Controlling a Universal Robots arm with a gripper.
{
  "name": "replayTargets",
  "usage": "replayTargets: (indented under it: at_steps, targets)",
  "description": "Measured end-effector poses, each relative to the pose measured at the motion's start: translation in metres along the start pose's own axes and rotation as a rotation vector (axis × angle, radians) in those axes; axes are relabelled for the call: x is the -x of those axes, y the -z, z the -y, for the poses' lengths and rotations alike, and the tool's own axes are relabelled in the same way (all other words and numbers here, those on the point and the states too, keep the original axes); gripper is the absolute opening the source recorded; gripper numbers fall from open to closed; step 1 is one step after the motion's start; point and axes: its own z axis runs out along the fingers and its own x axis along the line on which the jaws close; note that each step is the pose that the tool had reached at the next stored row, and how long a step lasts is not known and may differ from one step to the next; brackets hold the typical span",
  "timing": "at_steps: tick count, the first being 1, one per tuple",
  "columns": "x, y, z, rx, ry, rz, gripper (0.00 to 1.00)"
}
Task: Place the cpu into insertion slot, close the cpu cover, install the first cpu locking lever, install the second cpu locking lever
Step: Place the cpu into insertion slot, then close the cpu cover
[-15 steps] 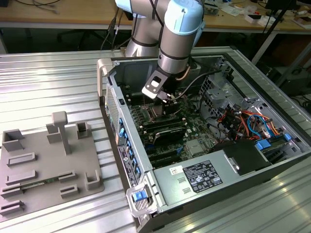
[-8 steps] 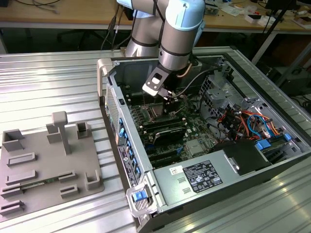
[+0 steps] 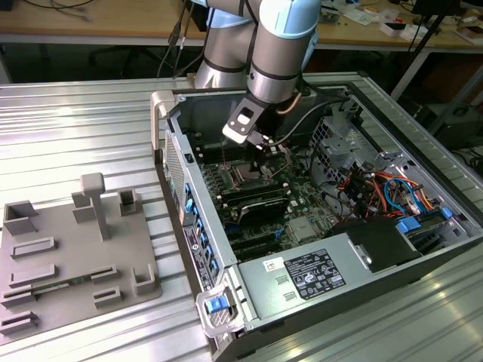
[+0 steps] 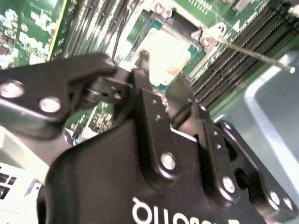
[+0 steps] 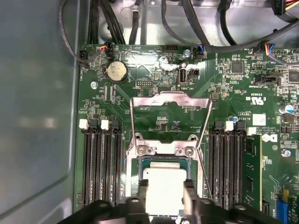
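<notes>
One gripper [image 5: 166,183], jaws part-open and closing just above cpu [image 5: 164,196] seated in insertion slot [image 5: 132,179]; cpu cover [image 5: 168,99] raised.

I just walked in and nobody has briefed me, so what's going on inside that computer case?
A robot arm reaches into the open computer case. Its tool is right at the cpu, which appears to lie in the insertion slot on the green board. Whether the tool grips the cpu is unclear. The cpu cover stands open, swung back from the slot, so nothing is closed or locked yet.
</notes>
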Motion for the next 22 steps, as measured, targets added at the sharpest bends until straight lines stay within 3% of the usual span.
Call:
replayTargets:
  at_steps: [2,3,4,6,22]
  targets:
    - [0.0000,0.0000,0.0000,0.0001,0.000,-0.0001,0.29]
    - [0.0000,0.0000,0.0000,0.0001,0.000,0.0000,0.29]
    - [0.0000,0.0001,0.0000,-0.0001,0.000,0.0001,0.17]
    - [0.0000,0.0001,0.0000,-0.0001,0.000,0.0001,0.11]
    - [0.0000,0.0003,-0.0008,0.0000,0.000,0.0001,0.11]
